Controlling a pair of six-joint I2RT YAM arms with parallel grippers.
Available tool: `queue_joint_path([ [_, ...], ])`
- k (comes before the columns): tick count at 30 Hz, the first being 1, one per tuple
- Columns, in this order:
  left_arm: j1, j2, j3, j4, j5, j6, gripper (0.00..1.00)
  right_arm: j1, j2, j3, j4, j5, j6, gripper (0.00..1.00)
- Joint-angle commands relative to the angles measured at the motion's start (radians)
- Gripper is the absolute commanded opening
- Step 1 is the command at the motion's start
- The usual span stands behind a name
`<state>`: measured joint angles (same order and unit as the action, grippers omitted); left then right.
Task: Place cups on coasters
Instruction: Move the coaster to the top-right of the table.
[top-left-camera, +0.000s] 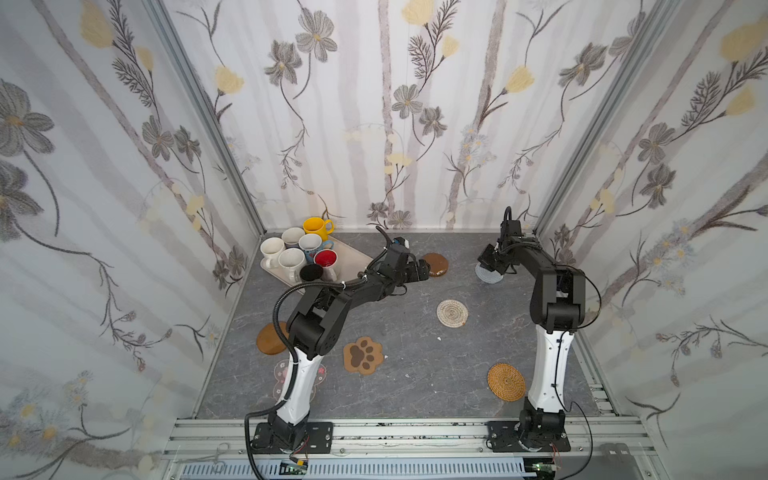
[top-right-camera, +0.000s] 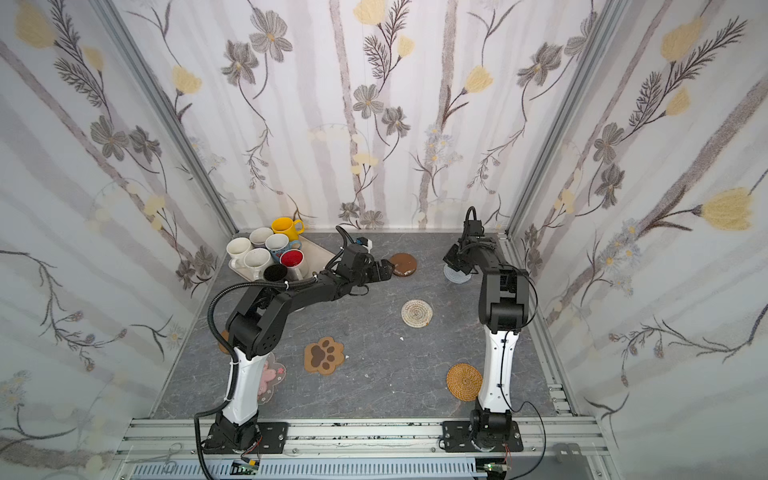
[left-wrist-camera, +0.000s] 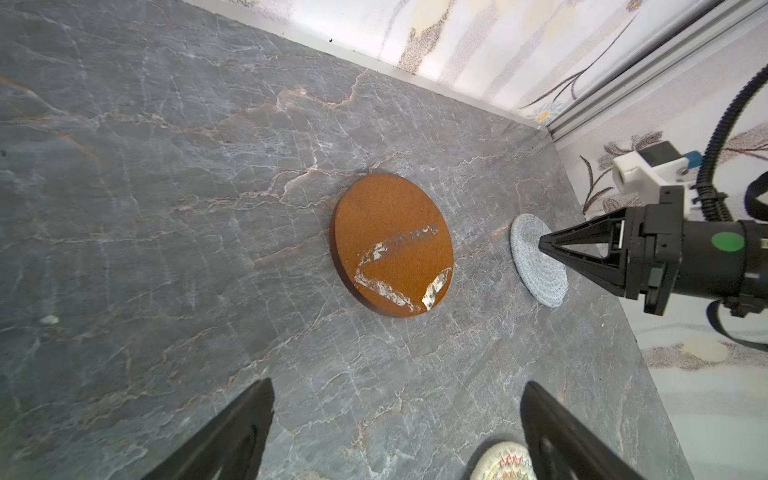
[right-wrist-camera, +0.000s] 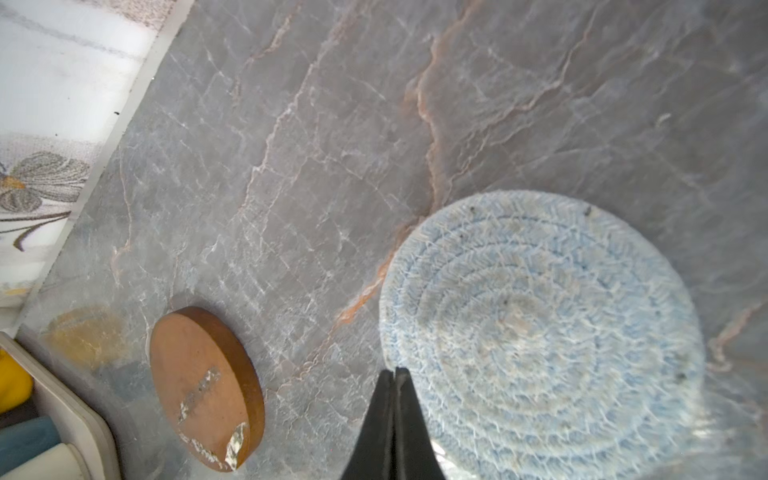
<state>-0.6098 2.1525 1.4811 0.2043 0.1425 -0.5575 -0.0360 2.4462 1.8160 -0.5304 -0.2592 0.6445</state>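
Left tool spread, seven cups, seven coasters

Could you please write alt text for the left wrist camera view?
A brown disc coaster, scuffed white, lies flat on the grey marble table. Beside it, the right tool, shut, points at a grey woven coaster. The left tool is open and empty.

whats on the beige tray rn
Seven mugs cluster there: yellow mug, black mug, red-lined mug, blue-patterned mug, three pale mugs. The tray under them is covered, so whether the yellow mug stands on it or just behind is unclear.
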Motion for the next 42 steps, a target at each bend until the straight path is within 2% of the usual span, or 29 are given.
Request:
queue_joint_path([
  [1, 0.001, 0.001, 0.009, 0.004, 0.004, -0.013, 0.95, -0.008, -0.01, -0.017, 0.099, -0.007, 0.087, 0.0],
  [13, 0.004, 0.006, 0.013, 0.004, 0.012, -0.011, 0.95, -0.002, 0.058, 0.028, 0.107, -0.021, 0.124, 0.0],
  [30, 0.014, 0.05, 0.036, 0.003, 0.043, -0.018, 0.93, 0.079, 0.146, 0.151, 0.134, -0.027, 0.182, 0.0],
  [37, 0.024, 0.107, 0.081, -0.003, 0.06, -0.004, 0.87, 0.083, 0.107, 0.157, 0.208, -0.06, 0.135, 0.01],
  [42, 0.027, 0.155, 0.131, -0.003, 0.066, 0.026, 0.84, 0.09, 0.005, 0.108, 0.28, -0.079, 0.059, 0.11],
])
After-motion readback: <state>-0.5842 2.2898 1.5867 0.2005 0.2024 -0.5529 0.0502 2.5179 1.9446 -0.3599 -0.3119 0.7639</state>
